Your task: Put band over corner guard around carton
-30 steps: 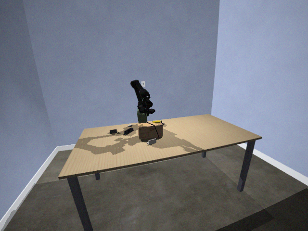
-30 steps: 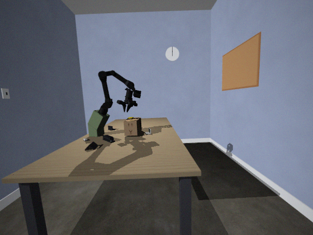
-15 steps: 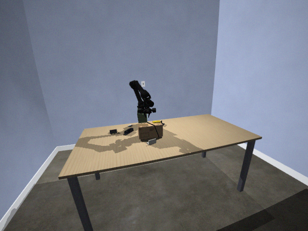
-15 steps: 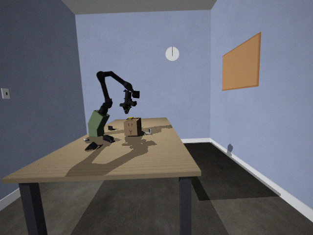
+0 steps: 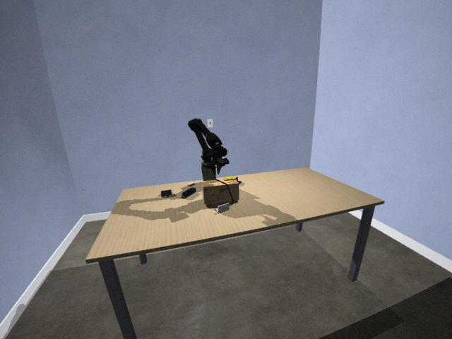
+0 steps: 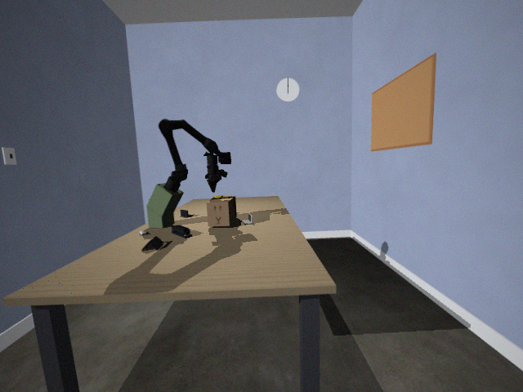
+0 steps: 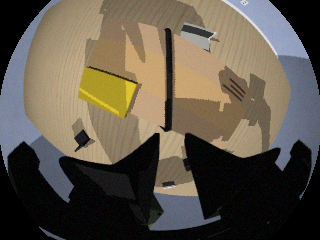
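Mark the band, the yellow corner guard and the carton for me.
band point(image 7: 168, 74), wrist view, mid-length of the black strip.
corner guard point(image 7: 107, 90), wrist view, yellow top face.
carton point(image 5: 215, 195), top view, front face.
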`<state>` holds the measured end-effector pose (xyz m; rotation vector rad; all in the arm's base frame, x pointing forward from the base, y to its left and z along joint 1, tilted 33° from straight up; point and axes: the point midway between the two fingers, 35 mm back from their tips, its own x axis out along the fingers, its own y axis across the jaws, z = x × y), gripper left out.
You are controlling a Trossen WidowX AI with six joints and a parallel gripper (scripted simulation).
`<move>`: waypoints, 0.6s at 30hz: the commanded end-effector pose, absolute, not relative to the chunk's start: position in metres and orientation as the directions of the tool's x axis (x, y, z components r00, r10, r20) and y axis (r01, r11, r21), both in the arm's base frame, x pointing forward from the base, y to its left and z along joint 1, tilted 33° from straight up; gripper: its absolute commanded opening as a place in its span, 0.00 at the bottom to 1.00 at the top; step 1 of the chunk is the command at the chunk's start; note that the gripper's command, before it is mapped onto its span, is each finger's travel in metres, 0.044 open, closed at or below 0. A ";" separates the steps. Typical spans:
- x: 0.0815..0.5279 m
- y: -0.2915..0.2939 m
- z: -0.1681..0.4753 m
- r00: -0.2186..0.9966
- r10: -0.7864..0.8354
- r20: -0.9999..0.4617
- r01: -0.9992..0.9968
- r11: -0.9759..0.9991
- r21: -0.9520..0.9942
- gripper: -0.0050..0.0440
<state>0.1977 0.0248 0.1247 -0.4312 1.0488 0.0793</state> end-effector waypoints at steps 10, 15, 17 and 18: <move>0.199 0.024 0.122 0.532 -0.133 -0.836 -0.377 0.847 -0.374 0.34; 0.203 0.024 0.116 0.531 -0.133 -0.837 -0.377 0.847 -0.374 0.34; 0.205 0.023 0.113 0.531 -0.133 -0.837 -0.377 0.847 -0.374 0.34; 0.206 0.023 0.112 0.531 -0.133 -0.837 -0.377 0.847 -0.374 0.34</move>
